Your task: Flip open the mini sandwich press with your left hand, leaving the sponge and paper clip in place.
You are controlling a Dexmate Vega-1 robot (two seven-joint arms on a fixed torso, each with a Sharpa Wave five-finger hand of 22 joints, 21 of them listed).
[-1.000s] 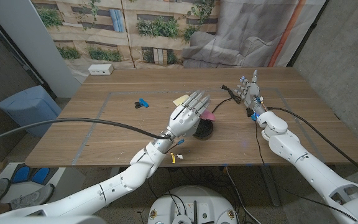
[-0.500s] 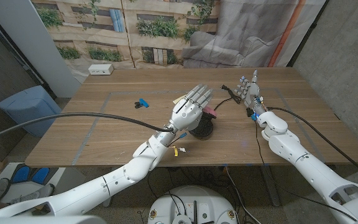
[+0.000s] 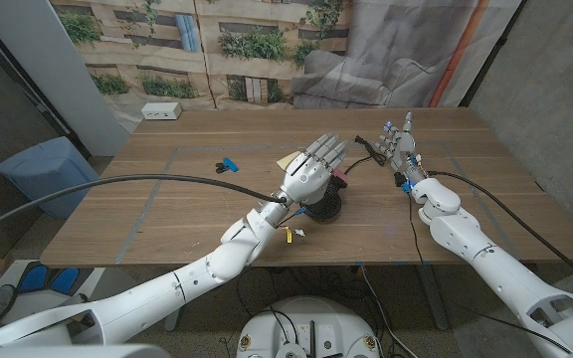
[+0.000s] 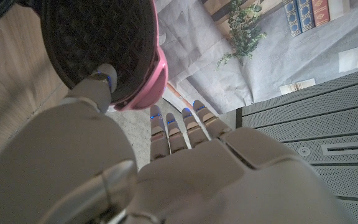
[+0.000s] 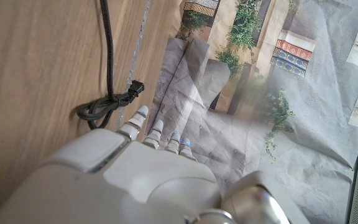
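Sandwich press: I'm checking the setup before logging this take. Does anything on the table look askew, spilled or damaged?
Nothing looks spilled or broken. The mini sandwich press is partly open: the left wrist view shows its pink lid raised, with the left hand over it. The blue paper clip lies apart, and a black cable lies coiled near the right hand.

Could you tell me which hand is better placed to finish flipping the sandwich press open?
The left. The left hand is right over the sandwich press, its thumb against the pink-rimmed lid. The right hand stands apart, beside the black cable.
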